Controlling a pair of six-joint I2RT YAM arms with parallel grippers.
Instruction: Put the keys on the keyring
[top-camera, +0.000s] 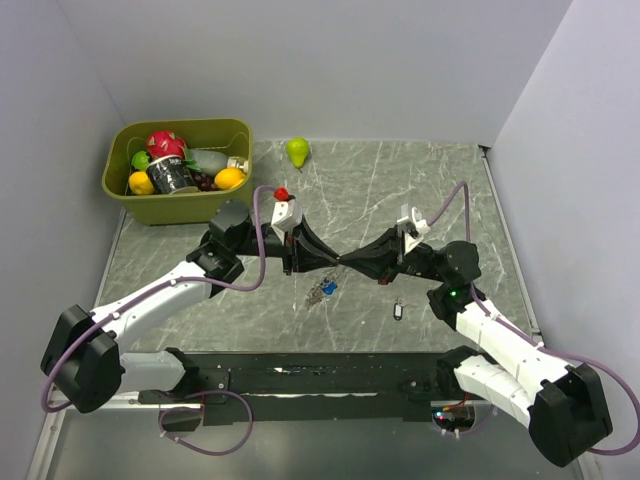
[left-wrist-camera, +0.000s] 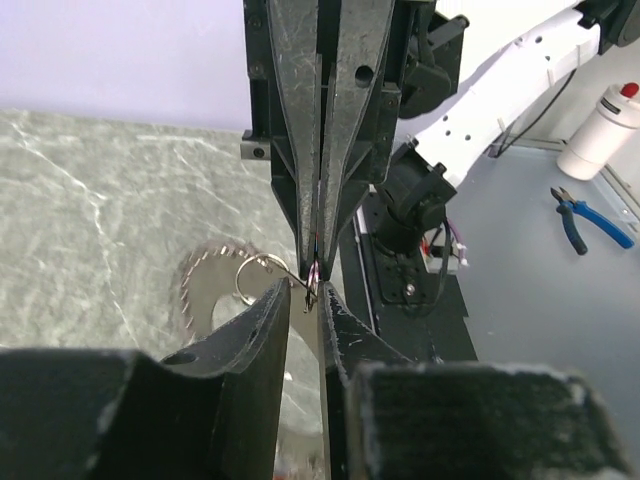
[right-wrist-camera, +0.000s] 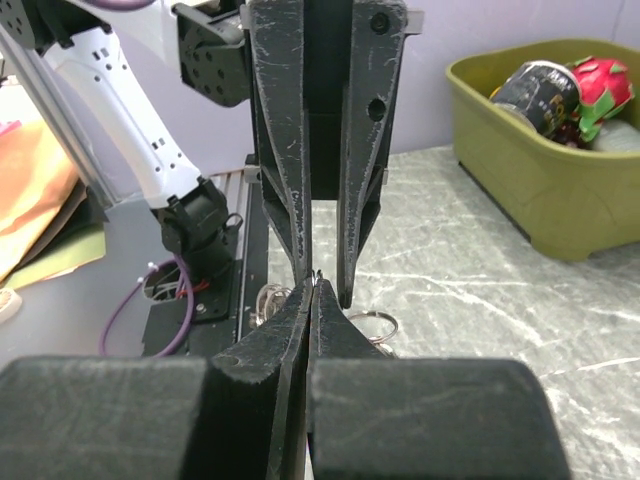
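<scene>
Task incomplete. One dark-tagged key (top-camera: 398, 312) lies loose on the table (top-camera: 450, 190). The blue-tagged keys (top-camera: 323, 289) hang with the keyring (left-wrist-camera: 205, 288) beneath my tips; threading unconfirmed. Left claw (left-wrist-camera: 307, 297): narrowed to a slit, not pinching the keyring's edge. Right claw (right-wrist-camera: 313, 285): fully closed, tip to tip with the left, contents not discernible.

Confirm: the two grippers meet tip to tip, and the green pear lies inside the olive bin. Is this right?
No. The green pear lies on the table, right of the olive bin, not inside it; the top external view shows this. The left gripper and right gripper do meet tip to tip.
</scene>
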